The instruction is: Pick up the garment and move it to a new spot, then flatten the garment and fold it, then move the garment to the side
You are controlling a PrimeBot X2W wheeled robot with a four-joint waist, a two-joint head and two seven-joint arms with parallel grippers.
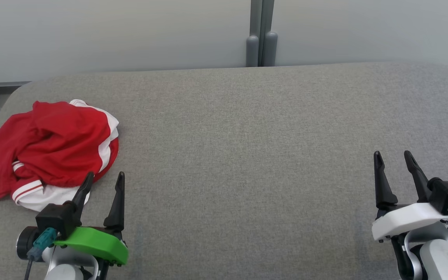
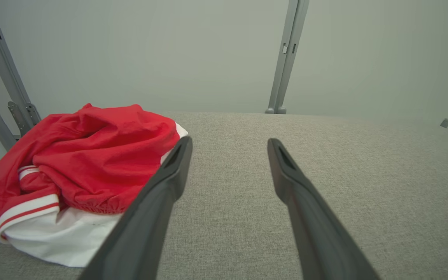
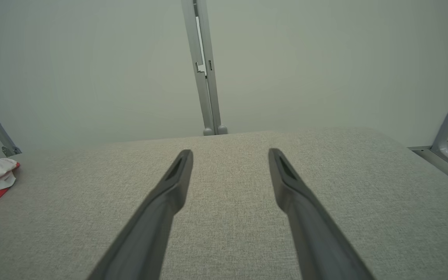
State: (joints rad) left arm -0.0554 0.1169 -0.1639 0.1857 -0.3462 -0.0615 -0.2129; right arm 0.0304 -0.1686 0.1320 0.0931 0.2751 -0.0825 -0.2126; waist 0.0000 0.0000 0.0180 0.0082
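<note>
Grey padded table (image 1: 247, 155): broad cloth top, likely kept free for flattening | garment (image 1: 53, 147): red-and-white jersey, crumpled heap at table's left edge, not yet lifted | left gripper (image 1: 105, 175): fingers spread wide, empty, tips just beside heap, seemingly poised to pick | right gripper (image 1: 392, 154): spread wide, empty, well apart from garment.
</note>
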